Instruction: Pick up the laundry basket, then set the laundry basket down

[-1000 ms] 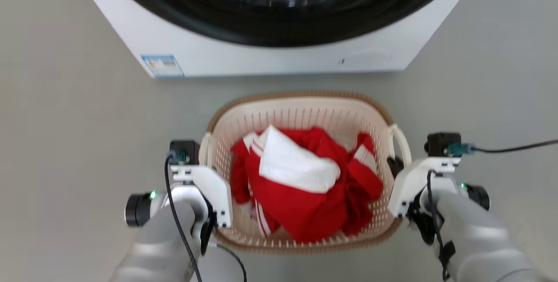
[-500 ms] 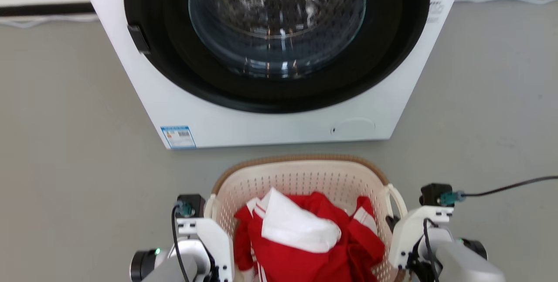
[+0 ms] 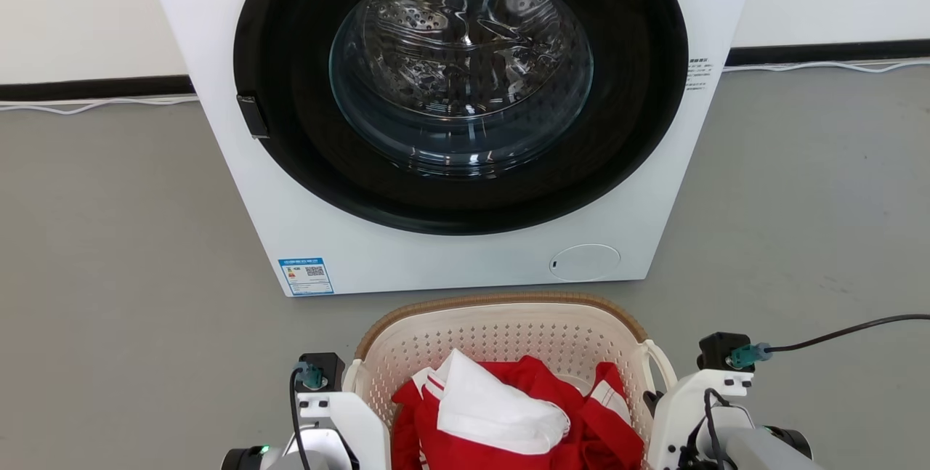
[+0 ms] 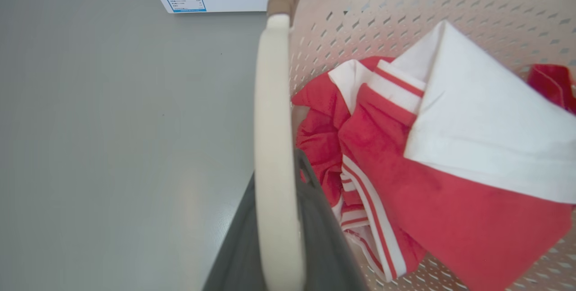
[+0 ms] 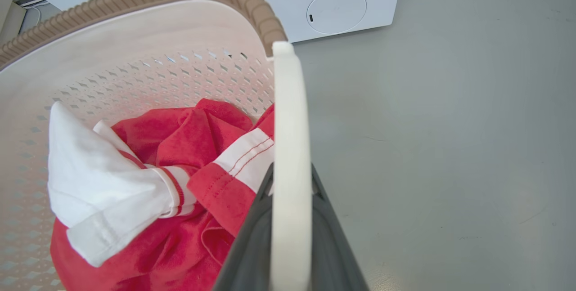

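My left tool (image 4: 281,183) is clamped on the white left handle (image 4: 270,102) of the laundry basket (image 3: 501,328). The washing machine (image 3: 218,128) has a blue-edged QR sticker (image 3: 306,276), its print too small to read. Just in front of it, the cream, perforated, brown-rimmed basket holds red-and-white clothes (image 3: 508,419). My right tool (image 5: 291,178) grips the right handle (image 5: 290,102).

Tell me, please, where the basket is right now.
Head view, bottom centre: the basket is directly before the washing machine, gripped by its side handles between the left gripper and right gripper.
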